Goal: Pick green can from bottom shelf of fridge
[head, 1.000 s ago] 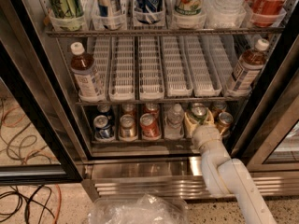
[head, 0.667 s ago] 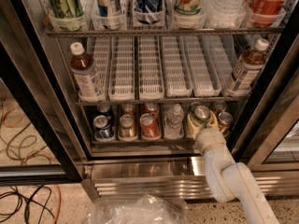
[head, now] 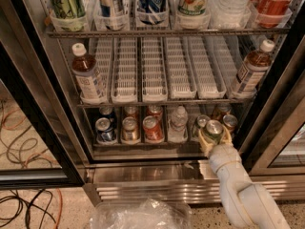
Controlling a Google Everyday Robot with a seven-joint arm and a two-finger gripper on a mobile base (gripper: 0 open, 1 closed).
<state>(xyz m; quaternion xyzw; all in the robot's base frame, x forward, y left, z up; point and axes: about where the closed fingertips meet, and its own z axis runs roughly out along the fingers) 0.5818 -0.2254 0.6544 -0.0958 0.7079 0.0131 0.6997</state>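
Note:
The fridge (head: 40,111) stands open in front of me. The green can (head: 213,128), its silver top facing up, is at the front right of the bottom shelf (head: 143,145). My gripper (head: 214,138) reaches up from the lower right, and its pale fingers (head: 203,140) close around the green can's side. The can sits at the shelf's front edge, slightly out of its lane. My white arm (head: 238,190) runs down to the lower right corner.
On the bottom shelf stand a blue can (head: 105,130), a bronze-orange can (head: 129,129), a red can (head: 152,128), a small clear bottle (head: 177,123) and more cans at the right (head: 230,122). Brown bottles (head: 88,78) flank the white ribbed lanes above. A plastic bag (head: 138,213) and cables (head: 21,142) lie on the floor.
My gripper has closed in on the green can and drawn it slightly forward and right toward the shelf's front edge. The can behind it has slid forward; the other cans have not moved.

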